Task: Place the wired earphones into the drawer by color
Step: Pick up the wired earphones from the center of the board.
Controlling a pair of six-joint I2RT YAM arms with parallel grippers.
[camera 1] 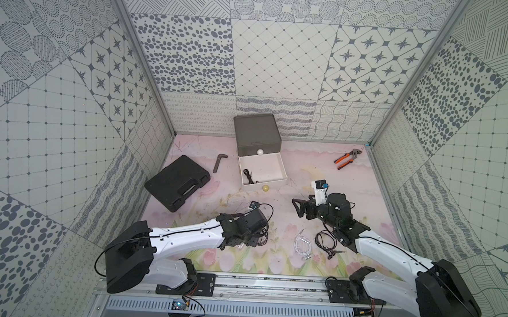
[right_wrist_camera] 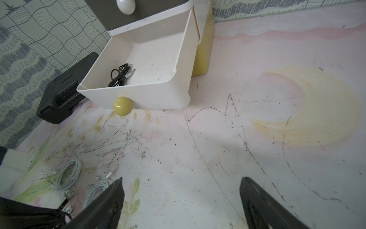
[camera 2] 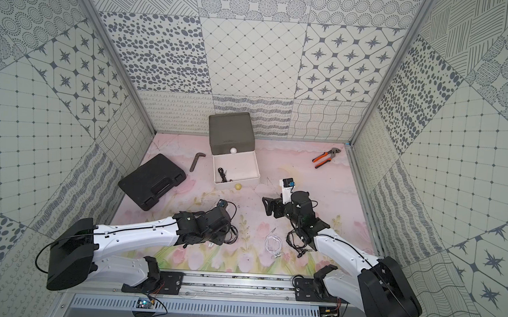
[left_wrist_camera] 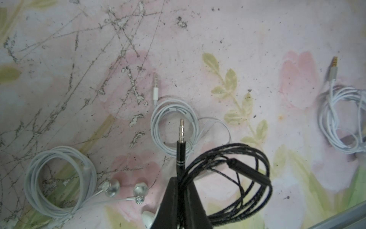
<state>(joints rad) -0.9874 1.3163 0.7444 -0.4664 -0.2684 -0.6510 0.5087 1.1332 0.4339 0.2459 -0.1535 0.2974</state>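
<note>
My left gripper [left_wrist_camera: 181, 179] is shut on a black earphone coil [left_wrist_camera: 237, 178], whose plug sticks out past the fingertips. It hangs over the mat at the front left, above white earphones [left_wrist_camera: 174, 126], beside a white coil with silver buds [left_wrist_camera: 59, 178] and another [left_wrist_camera: 340, 123]. In both top views the drawer [camera 1: 257, 134] [camera 2: 231, 131] stands at the back. Its white tier [camera 1: 276, 166] is pulled out, with black earphones [camera 1: 248, 176] [right_wrist_camera: 118, 76] inside. My right gripper [camera 1: 299, 208] [right_wrist_camera: 182, 180] is open and empty, in front of the drawer to its right. White earphones [camera 1: 302, 245] and black ones [camera 1: 326, 240] lie near the front.
A flat black case [camera 1: 176, 186] lies at the left with a bent hex key [camera 1: 219, 162] behind it. Orange-handled pliers [camera 1: 346, 158] lie at the back right. The yellow knob [right_wrist_camera: 122, 106] of the open tier sticks out toward the front.
</note>
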